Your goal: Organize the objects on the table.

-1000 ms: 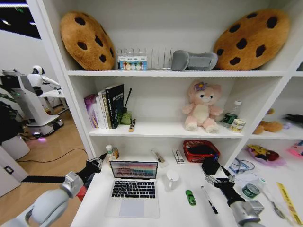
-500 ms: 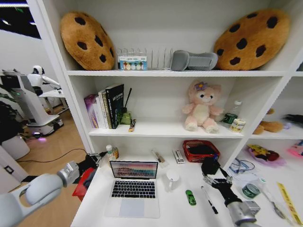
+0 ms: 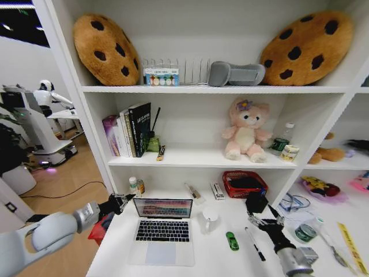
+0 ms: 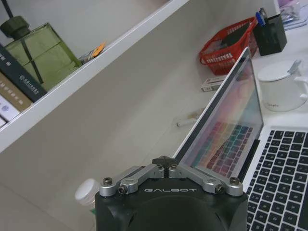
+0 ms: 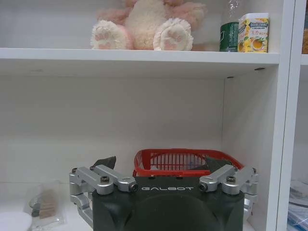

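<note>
A slim silver laptop (image 3: 164, 234) stands open at the front left of the white table (image 3: 219, 259). My left gripper (image 3: 127, 199) is shut right beside the top left corner of the lid. In the left wrist view the left gripper (image 4: 165, 162) sits against the edge of the laptop (image 4: 226, 130); whether it pinches the lid is unclear. A green toy car (image 3: 232, 240) and a black marker pen (image 3: 255, 244) lie to the laptop's right. My right gripper (image 3: 266, 218) hovers open just behind the pen, and the right gripper (image 5: 160, 163) faces the back wall.
A white mug (image 3: 210, 218) stands beside the laptop. A red basket (image 3: 245, 183) and a black pen holder (image 3: 256, 202) sit by the back wall, with small bottles (image 3: 134, 184) at the back left. Shelves with books (image 3: 130, 130) and a plush toy (image 3: 246, 130) overhang the table.
My left gripper drew back to the left, then came in again to the lid's top left corner. The lid looks tipped slightly lower. The right arm barely moved.
</note>
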`<state>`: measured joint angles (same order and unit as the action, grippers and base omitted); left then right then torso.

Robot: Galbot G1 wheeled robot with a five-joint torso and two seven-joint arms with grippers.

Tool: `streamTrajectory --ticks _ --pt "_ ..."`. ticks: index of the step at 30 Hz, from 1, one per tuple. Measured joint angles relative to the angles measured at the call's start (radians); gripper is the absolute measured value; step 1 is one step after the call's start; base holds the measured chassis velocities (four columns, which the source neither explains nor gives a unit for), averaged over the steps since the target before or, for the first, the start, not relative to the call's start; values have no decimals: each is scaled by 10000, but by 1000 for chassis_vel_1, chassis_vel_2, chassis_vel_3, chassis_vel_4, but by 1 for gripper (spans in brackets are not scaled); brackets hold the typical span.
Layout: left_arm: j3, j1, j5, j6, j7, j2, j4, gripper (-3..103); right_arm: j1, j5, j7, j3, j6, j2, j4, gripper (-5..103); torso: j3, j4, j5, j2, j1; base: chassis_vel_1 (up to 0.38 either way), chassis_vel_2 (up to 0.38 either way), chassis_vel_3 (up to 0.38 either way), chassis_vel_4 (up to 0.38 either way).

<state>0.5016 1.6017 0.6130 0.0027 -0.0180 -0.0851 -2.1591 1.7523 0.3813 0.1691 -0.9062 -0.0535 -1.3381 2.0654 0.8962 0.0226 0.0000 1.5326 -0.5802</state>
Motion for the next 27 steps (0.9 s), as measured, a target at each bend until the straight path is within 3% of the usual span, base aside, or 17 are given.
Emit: streamTrajectory --ticks 10,14,15,16,18,20,22,27 --pt "-123 570 -1166 -431 30 -635 -759 0 155 111 -71 -179 31 83 203 100 0 0 0 0 0 0 0 0 0" --pt "257 628 -799 -421 30 -642 -897 0 234 196 -75 -291 31 137 279 100 0 -3 -6 1 1 0 0 0 0" --pt "793 481 -215 -377 -16 -369 -907 0 261 239 -78 -345 31 155 290 100 -1 -2 0 1 1 0 0 0 0" --pt "793 481 -215 -377 -16 -369 -907 0 261 239 -78 -345 31 155 290 100 -1 -2 0 1 1 0 0 0 0" --pt "1537 -63 1169 -272 -137 412 -618 0 300 283 -84 -390 26 157 292 100 -1 2 1 1 0 0 0 0 0" --pt "1621 -144 1320 -286 -175 602 -507 0 308 284 -85 -390 24 154 292 100 -1 2 0 1 0 0 0 0 0" --pt "1837 -320 1638 -501 -432 1548 122 0 320 263 -93 -361 12 135 289 100 0 3 3 0 0 0 0 0 0" --pt "1795 -5 1490 -740 -677 2503 567 0 322 254 -103 -362 6 127 286 100 0 1 3 1 0 0 0 0 0"
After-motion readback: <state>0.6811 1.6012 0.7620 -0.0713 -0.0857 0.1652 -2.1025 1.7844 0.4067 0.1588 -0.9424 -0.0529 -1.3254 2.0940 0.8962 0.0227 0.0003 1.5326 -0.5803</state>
